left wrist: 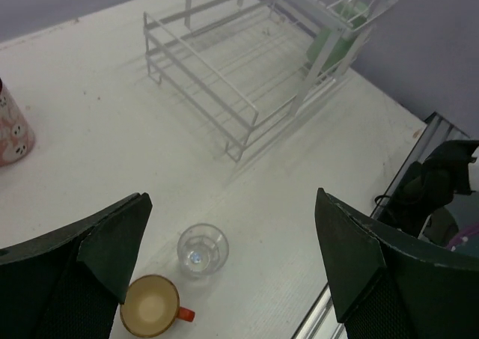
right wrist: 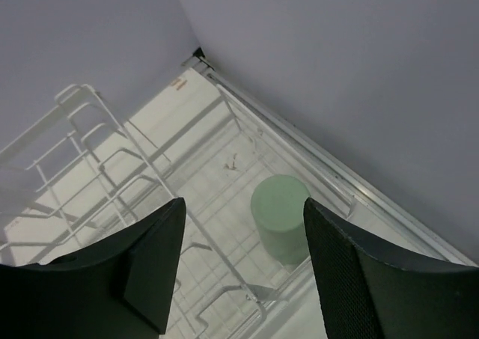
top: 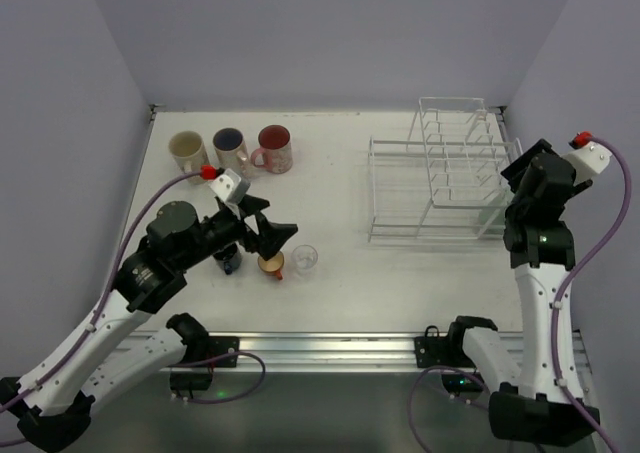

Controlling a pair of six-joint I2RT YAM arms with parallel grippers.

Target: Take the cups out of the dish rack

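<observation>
The white dish rack [top: 440, 178] stands at the right. A green tumbler [right wrist: 283, 215] sits upside down in its lower tray, at the corner by the wall [left wrist: 335, 41]. My right gripper [right wrist: 243, 257] hovers above it, open, with the tumbler below and between the fingers, untouched. My left gripper [left wrist: 232, 242] is open and empty above the table. Under it stand a clear glass [left wrist: 202, 249] and an orange cup [left wrist: 153, 305]. A dark blue mug [top: 228, 261] sits beside them, partly hidden by the left arm.
Three mugs line the back left: a beige one [top: 186, 151], one with a blue inside [top: 230, 148] and a pink one [top: 274, 149]. Walls close in on the back and both sides. The rack's tall dividers [top: 452, 138] rise next to the right arm.
</observation>
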